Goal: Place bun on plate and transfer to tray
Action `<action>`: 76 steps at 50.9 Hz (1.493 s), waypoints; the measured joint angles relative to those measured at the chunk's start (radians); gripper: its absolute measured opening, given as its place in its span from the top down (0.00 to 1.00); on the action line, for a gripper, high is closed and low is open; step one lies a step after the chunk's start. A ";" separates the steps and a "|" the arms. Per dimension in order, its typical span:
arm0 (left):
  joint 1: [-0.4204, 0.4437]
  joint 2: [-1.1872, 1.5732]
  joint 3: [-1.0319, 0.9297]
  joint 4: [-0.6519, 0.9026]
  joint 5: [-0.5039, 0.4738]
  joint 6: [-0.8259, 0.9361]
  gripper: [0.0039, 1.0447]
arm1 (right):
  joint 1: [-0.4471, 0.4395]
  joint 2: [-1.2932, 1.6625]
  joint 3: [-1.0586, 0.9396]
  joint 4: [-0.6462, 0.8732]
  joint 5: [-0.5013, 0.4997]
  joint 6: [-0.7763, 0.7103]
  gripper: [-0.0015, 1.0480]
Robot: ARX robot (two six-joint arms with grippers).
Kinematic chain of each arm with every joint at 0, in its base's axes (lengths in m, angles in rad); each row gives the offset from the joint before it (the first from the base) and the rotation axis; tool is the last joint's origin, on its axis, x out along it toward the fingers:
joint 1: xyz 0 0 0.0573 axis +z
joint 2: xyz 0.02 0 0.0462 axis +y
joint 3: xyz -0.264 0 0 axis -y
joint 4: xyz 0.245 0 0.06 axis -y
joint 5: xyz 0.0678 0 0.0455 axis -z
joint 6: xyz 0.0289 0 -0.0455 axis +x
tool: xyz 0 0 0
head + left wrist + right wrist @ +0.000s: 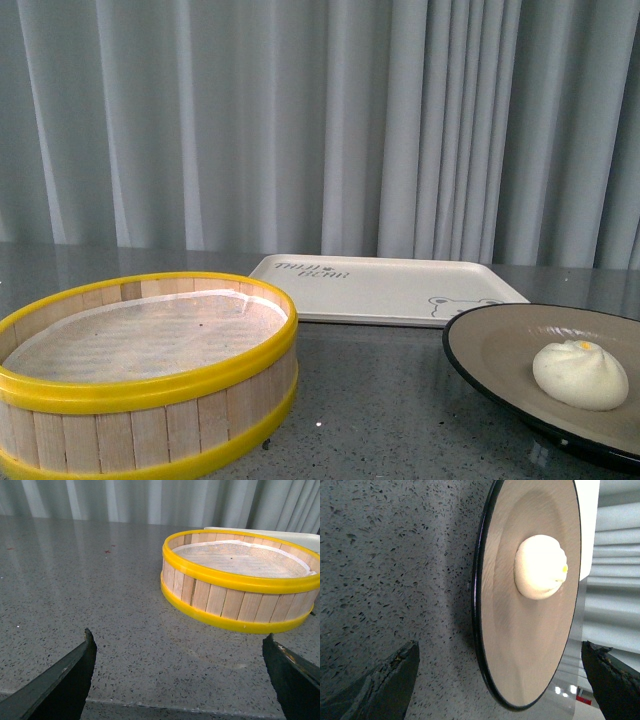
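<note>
The white pleated bun (pixel 581 373) with its yellow dot rests on the beige inside of the black-rimmed plate (pixel 500 345) at the front right of the table. In the right wrist view the bun (pixel 540 566) sits near the middle of the plate (pixel 492 605), and my right gripper (pixel 500 652) is open, its fingers apart on either side of the plate's near edge without touching it. The cream tray (pixel 385 288) with lettering and a bear drawing lies flat behind the plate. My left gripper (pixel 180 641) is open above bare table, short of the steamer basket.
A round wooden steamer basket (pixel 145 375) with yellow rims and a white liner stands at the front left; the same steamer basket (pixel 240 580) shows in the left wrist view. Grey speckled tabletop (pixel 100 590) spreads around it. A grey curtain (pixel 320 120) hangs behind the table.
</note>
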 joint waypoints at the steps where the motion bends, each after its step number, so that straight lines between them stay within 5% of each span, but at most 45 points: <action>1: 0.000 0.000 0.000 0.000 0.000 0.000 0.06 | 0.002 0.012 0.003 0.008 -0.001 -0.007 0.08; 29: 0.000 0.000 0.000 0.000 0.000 0.000 0.06 | 0.021 0.195 0.032 0.162 -0.016 -0.062 0.09; 57: 0.000 0.000 0.000 0.000 0.000 0.000 0.06 | 0.011 0.221 0.011 0.191 -0.026 -0.130 0.94; 76: 0.000 0.000 0.000 0.000 0.000 0.000 0.06 | 0.024 0.124 -0.035 0.293 0.015 -0.175 0.97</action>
